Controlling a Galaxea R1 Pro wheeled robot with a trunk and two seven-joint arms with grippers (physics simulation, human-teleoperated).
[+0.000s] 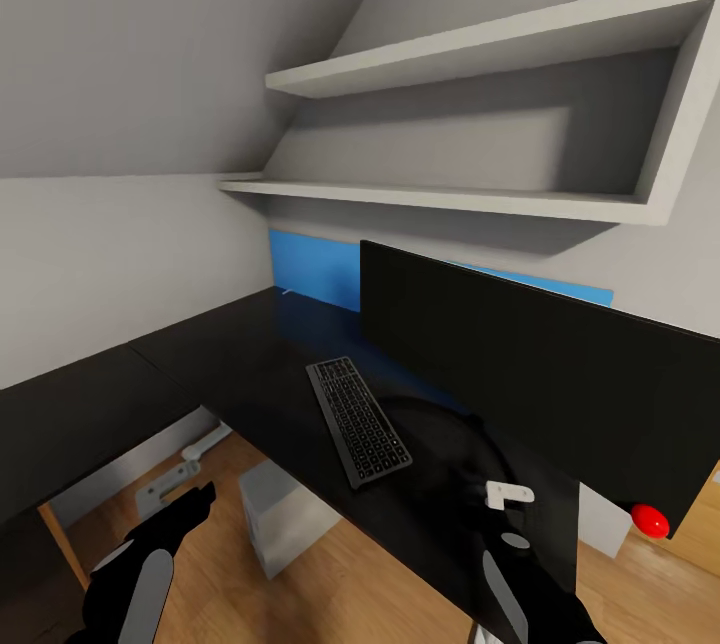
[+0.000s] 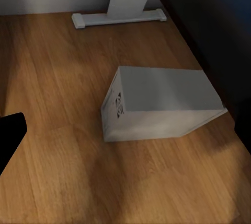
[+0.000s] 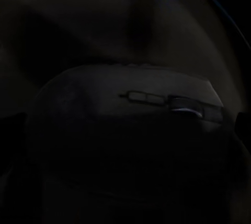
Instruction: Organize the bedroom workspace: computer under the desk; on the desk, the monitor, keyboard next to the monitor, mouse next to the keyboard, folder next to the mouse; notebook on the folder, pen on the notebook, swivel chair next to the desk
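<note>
Left tool [image 1: 200, 496] hangs low over the wood floor [image 2: 63, 78] in front of the black surface [image 1: 240, 364]; a dark fingertip shows at each side edge of the left wrist view, so it is open, and nothing is seen in its grip. Right tool [image 1: 478, 499] sits down by the foot of the monitor [image 1: 540, 374], dark against dark, and its opening cannot be told. Its wrist view is nearly black: a rounded dark body with small buttons, likely the mouse [image 3: 130, 130], sits very close to the camera, but whether the fingers touch it is unclear.

On the surface the keyboard [image 1: 357, 418] lies flat just beside the monitor, on the side toward the left arm, angled toward the surface's front edge. The wide black monitor stands upright before the blue back panel [image 1: 315, 269]. The computer [image 2: 157, 104], a small white box with a label on one end, stands on the floor partly under the surface's front edge, near a white leg foot [image 2: 117, 18]. Two pale wall shelves [image 1: 480, 194] hang above.
</note>
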